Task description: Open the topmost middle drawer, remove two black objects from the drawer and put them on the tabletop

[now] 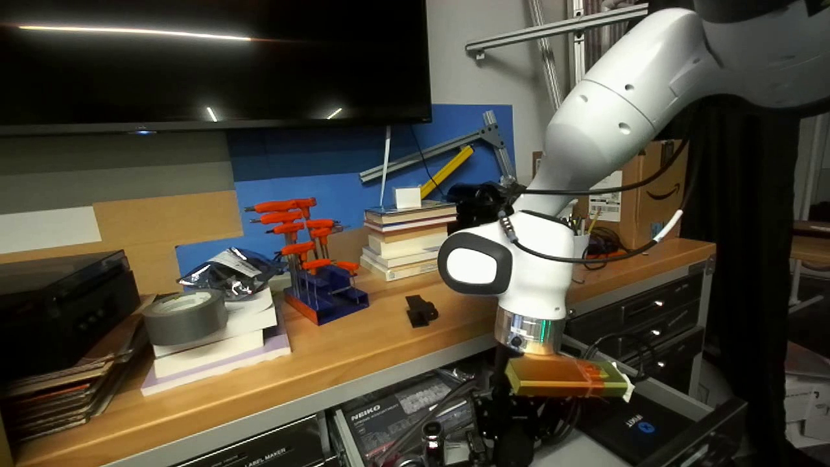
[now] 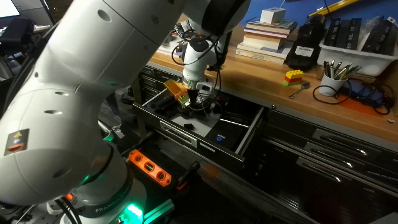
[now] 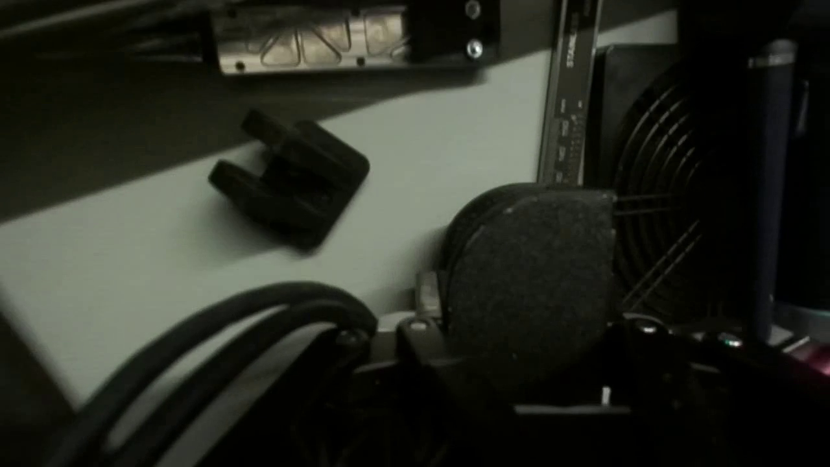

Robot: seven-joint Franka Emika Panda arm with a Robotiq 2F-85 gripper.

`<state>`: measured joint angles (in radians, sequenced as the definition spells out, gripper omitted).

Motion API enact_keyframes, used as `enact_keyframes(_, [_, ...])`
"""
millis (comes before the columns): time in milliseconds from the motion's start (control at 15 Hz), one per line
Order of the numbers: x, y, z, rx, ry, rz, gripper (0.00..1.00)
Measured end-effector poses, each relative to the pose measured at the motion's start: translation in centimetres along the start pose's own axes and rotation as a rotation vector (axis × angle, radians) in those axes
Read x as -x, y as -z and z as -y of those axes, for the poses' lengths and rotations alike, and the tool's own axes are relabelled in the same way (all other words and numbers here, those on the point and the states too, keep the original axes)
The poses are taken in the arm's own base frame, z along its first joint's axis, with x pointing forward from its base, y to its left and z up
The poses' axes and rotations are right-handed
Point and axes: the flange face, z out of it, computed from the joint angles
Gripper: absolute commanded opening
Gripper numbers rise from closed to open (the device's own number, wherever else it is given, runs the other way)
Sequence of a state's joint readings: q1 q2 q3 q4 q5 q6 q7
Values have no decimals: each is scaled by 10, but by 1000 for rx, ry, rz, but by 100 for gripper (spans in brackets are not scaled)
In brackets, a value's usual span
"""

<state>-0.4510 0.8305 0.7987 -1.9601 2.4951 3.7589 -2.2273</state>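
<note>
The topmost middle drawer (image 2: 224, 155) stands pulled out, with mixed tools inside. Reaching down into it, my gripper (image 3: 524, 305) has its fingers closed around a dark, round-topped black object (image 3: 528, 266); shadow hides the grip's lower part. To the left of that grip, in the wrist view, a forked small black piece (image 3: 292, 181) lies apart on a pale sheet; it also appears as a small black lump (image 2: 188, 126) in an exterior view. On the wooden tabletop (image 1: 363, 344) rests another small black object (image 1: 421, 311), beside the hex-key stand.
A flat black box (image 2: 222, 137) and a NEIKO case (image 1: 405, 415) lie in the drawer. A metal tool (image 3: 318, 39) and a ruler-like strip (image 3: 570, 91) are near the grip. An orange block (image 1: 564, 378) is fixed to my wrist. Books (image 1: 408, 240) and hex keys (image 1: 327, 292) stand on the bench.
</note>
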Motion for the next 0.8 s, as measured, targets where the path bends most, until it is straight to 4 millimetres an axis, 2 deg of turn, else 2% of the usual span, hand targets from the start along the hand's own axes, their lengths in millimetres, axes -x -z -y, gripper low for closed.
enact_keyframes(400, [-31, 70, 11, 55, 2, -144, 25])
enact_keyframes(800, [-73, 144, 35, 130, -28, -256, 25])
